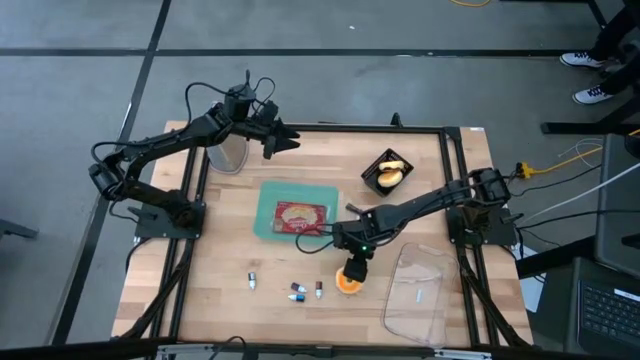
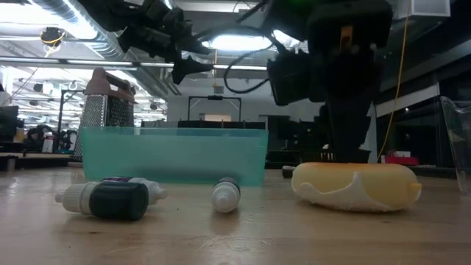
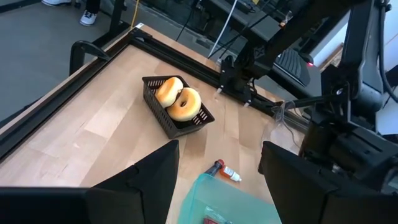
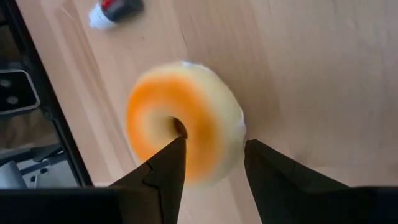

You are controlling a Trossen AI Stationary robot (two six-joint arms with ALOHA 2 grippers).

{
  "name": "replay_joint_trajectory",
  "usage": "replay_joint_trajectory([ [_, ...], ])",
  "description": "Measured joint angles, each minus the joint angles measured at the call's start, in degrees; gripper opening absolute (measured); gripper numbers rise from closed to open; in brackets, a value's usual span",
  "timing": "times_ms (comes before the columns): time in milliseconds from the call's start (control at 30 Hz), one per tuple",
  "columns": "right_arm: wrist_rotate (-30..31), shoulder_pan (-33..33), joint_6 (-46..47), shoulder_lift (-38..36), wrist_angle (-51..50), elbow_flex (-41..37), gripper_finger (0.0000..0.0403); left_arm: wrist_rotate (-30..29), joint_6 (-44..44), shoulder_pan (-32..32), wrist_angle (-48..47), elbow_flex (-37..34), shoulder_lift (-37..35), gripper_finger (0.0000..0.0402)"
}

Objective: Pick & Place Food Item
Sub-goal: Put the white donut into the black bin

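Observation:
An orange-and-white ring donut (image 4: pixel 186 121) lies flat on the wooden table (image 1: pixel 220 260) near its front edge, and also shows in the high view (image 1: pixel 349 282) and the low view (image 2: pixel 357 184). My right gripper (image 4: pixel 211 146) hangs open just above it, pointing steeply down. One finger (image 4: pixel 168 162) is at the donut's hole and the other (image 4: pixel 264 165) at its outer rim. My left gripper (image 1: pixel 290 140) stands open and raised at the table's far left, with nothing between its fingers (image 3: pixel 149 171). My right gripper comes at the donut's rim (image 4: pixel 217 155) from above, with one finger over the hole and one outside the ring. The donut lies flat on the table. I cannot tell whether the fingers touch it.
A teal tray (image 1: pixel 265 215) with a red packet sits mid-table. A black basket (image 1: pixel 372 180) with two donuts stands at the far right. Four small bottles (image 1: pixel 298 291) lie left of the donut. A clear container (image 1: pixel 418 290) is at the near right and a metal grater (image 1: pixel 228 155) at the far left.

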Motion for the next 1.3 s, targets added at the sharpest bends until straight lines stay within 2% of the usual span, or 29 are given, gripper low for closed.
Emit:
replay_joint_trajectory([
  [333, -0.6, 0.2, 2.4, 0.0, 4.8, -4.9, 0.0153, 0.0, 0.0, 0.0, 0.0, 0.0, 0.0, 0.0223],
  [433, -0.8, -0.2, 2.6, -0.1, 4.9, -4.9, 0.0117, 0.0, 0.0, 0.0, 0.0, 0.0, 0.0, 0.0223],
  [567, -2.7, -1.2, 2.7, -0.1, 5.7, -4.9, 0.0026, -0.3, 0.0, 0.0, 0.0, 0.0, 0.0, 0.0223],
  [600, -2.9, -1.3, 2.7, -0.1, 5.8, -4.9, 0.0015, -0.3, 0.0, 0.0, 0.0, 0.0, 0.0, 0.0223],
  [900, -3.3, -3.1, 3.2, -1.6, 5.5, -4.7, 0.0005, -0.3, 0.0, 0.0, 0.0, 0.0, 0.0, 0.0223],
  [1067, -2.3, -5.1, 3.2, -7.0, 4.3, -3.2, 0.0002, -0.3, 0.0, 0.0, 0.1, 0.0, 0.0, 0.0223],
  [1300, 3.2, -7.7, 4.9, -16.7, -3.2, 1.0, 0.0001, -0.3, -0.2, 0.0, 0.7, 0.0, 0.0, 0.0223],
])
